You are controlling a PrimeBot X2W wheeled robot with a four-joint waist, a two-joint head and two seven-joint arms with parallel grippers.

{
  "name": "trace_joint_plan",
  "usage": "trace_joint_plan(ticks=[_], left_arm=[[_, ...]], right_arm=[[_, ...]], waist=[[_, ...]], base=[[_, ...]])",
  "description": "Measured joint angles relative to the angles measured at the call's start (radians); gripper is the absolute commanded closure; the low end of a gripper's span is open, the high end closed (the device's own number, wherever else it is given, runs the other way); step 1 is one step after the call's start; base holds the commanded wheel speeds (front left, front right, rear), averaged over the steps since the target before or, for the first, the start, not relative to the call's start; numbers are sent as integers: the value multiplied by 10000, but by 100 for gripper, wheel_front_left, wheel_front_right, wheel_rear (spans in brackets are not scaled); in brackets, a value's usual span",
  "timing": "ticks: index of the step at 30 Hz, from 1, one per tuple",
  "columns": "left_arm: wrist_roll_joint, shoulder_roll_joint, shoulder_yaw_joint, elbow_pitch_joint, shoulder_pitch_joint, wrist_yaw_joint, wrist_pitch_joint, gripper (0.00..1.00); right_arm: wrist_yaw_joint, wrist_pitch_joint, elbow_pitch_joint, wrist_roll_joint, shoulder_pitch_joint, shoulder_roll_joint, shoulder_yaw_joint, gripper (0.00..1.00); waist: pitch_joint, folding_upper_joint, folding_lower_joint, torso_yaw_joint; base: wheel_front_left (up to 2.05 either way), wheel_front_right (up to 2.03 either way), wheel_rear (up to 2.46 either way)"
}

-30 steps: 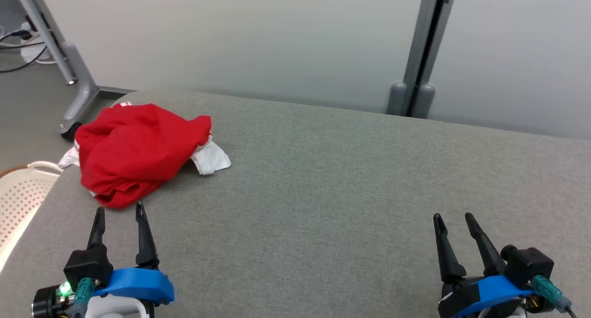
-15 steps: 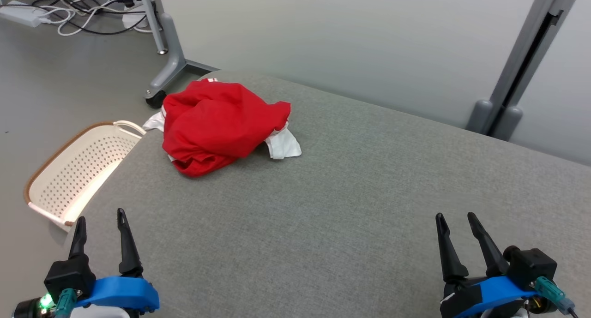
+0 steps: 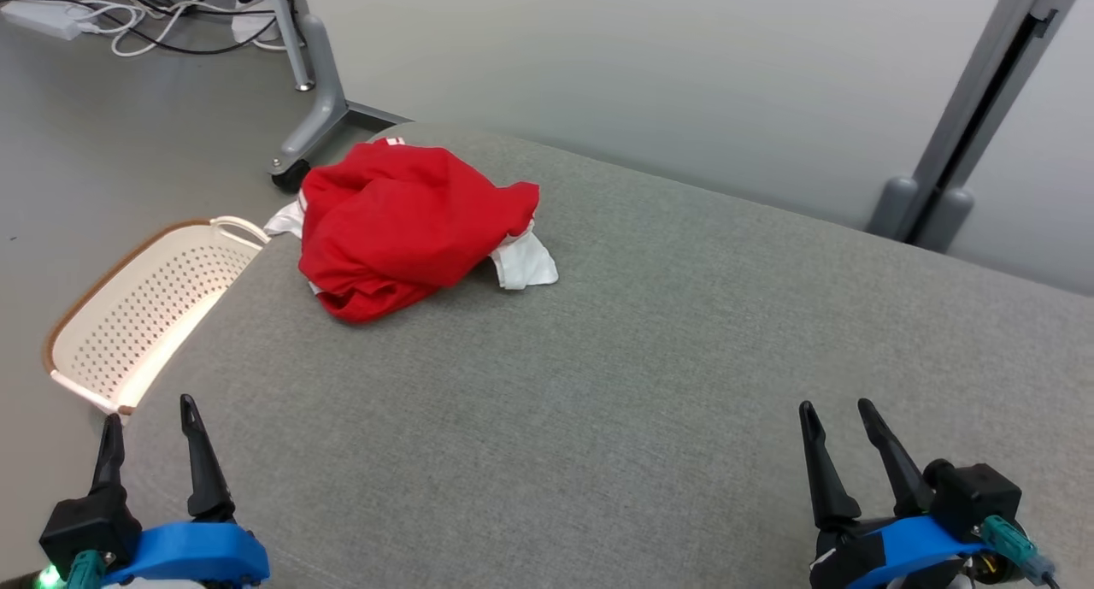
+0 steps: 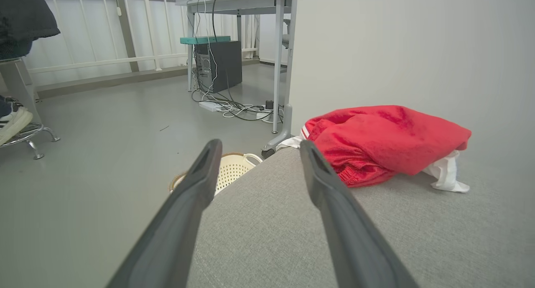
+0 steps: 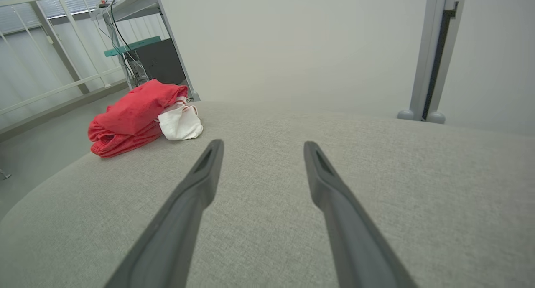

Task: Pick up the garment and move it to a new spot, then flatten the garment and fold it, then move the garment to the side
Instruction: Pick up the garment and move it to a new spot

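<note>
Left end effector (image 3: 149, 409) and right end effector (image 3: 833, 403) both hang with fingers spread and nothing in them, low over the near edge of the grey tabletop (image 3: 641, 358). The red garment (image 3: 402, 230) sits crumpled at the far left corner, white lining poking out, just above the white basket (image 3: 137, 315) on the floor. It looks soft, light and floppy, so I'd pinch a thick bunched fold near the top of the heap. Versus half a second ago, the garment hasn't budged, and the left end effector sits slightly lower and further left.
</note>
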Motion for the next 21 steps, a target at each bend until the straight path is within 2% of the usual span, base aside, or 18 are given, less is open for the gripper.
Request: trace_joint_plan(ticks=[3, 9, 14, 21], left_arm=[[-98, 94, 58, 19, -378, -73, 4, 0], [-343, 612, 316, 357, -2231, -265, -48, 0], [-529, 1271, 566, 813, -4134, -493, 54, 0], [-761, 2282, 784, 2293, -6496, -857, 610, 0]], right_arm=[[0, 0, -90, -199, -79, 0, -63, 0], [0, 0, -541, -727, -513, 4, -199, 0], [12, 31, -934, -1170, -975, -52, -422, 0], [10, 146, -1645, -1273, -1360, -240, -640, 0]], waist=[[219, 0, -1, -328], [1085, 0, 3, -1276], [2089, 1, 6, -2158], [3294, 2, 5, -3103]], base=[[0, 0, 0], [0, 0, 0], [0, 0, 0], [0, 0, 0]])
